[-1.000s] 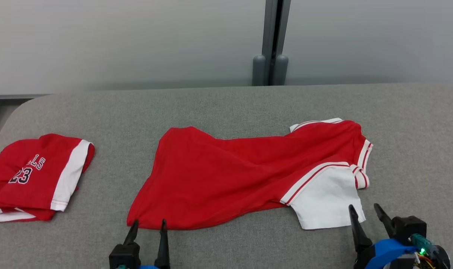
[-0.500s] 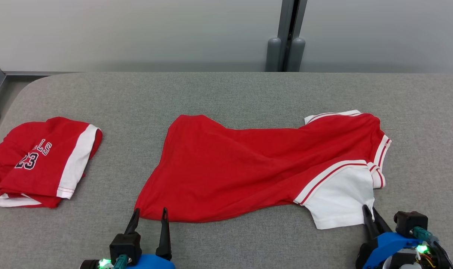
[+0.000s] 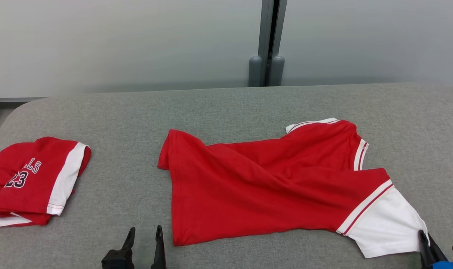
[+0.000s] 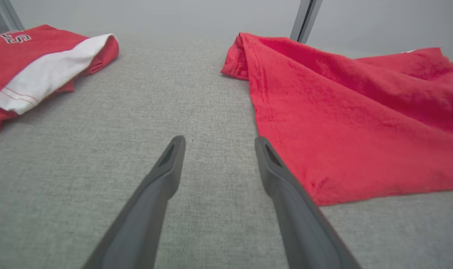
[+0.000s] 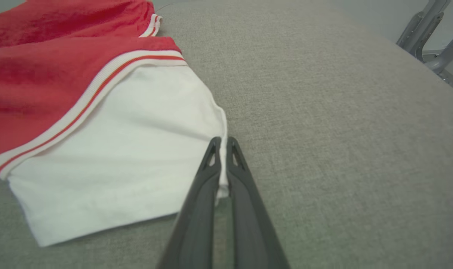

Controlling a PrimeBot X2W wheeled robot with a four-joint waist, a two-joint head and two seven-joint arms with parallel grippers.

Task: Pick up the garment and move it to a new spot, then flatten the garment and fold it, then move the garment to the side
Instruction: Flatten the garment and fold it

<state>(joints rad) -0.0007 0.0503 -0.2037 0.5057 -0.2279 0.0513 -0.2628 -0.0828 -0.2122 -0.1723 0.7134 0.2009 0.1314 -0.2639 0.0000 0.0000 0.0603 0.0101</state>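
The garment [image 3: 271, 183] is a red shirt with white, red-striped sleeves, lying rumpled across the middle of the grey padded table [image 3: 226, 108]. My right gripper [image 3: 425, 239] is shut on the edge of its white sleeve [image 5: 129, 149] at the lower right; the right wrist view shows white cloth pinched between the fingers of the right gripper [image 5: 222, 144]. My left gripper [image 3: 144, 233] stands open near the front edge, just left of the shirt's red hem corner [image 4: 323, 190], with bare table between its fingers [image 4: 174, 160].
A second red garment [image 3: 32, 179] with a white band and the number 23 lies folded at the table's left. A grey wall with a vertical post [image 3: 267, 41] stands behind the table. A metal frame [image 5: 428, 37] shows off the table's right end.
My right gripper closed on the white sleeve and pulled it right and toward the front, stretching the shirt; its near hem corner slid right, away from my left gripper. The camera also shifted.
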